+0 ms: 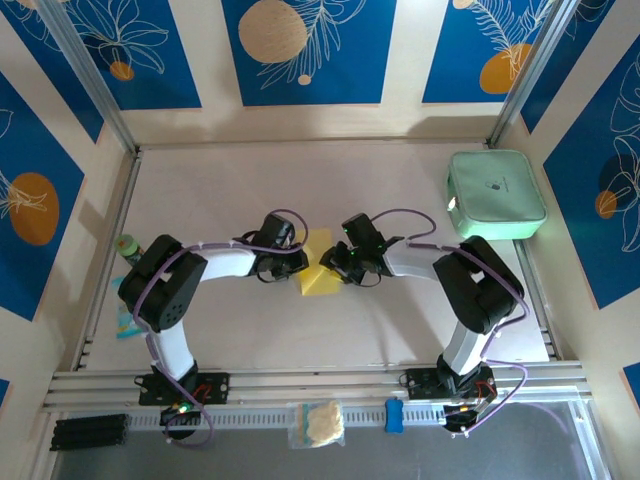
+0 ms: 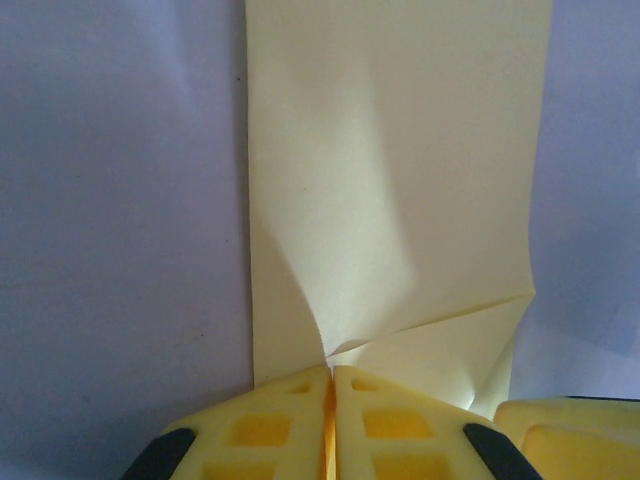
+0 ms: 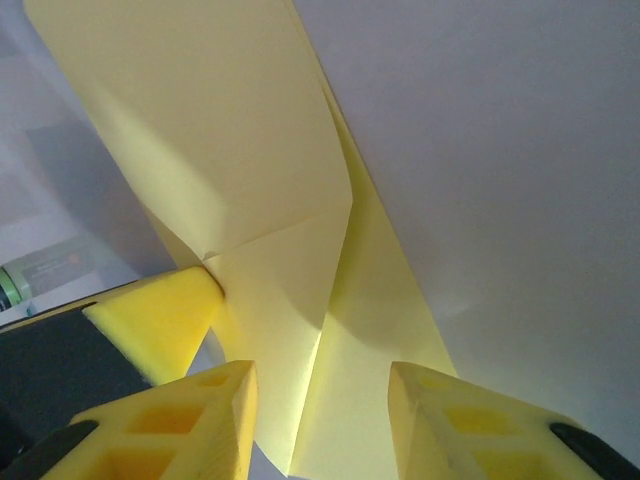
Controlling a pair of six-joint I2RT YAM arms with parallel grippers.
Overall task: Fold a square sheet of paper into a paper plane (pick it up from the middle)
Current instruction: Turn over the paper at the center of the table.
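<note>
Square sheet of paper [image 1: 318,270], partly folded, lies on the desk [image 1: 250,190], well left of the mint-green case [image 1: 497,193]. Left pincer [image 2: 332,378] pinches its edge shut; right pincer [image 3: 320,380] straddles it, jaws apart. Close the right squarely on the crease while the left anchors.

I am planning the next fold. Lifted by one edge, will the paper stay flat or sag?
Probably sag: the paper buckles where the left gripper shuts its jaws on it. It looks thin and light, so it should lift easily. Its creases look sharp, so a careless push may mark it.
</note>
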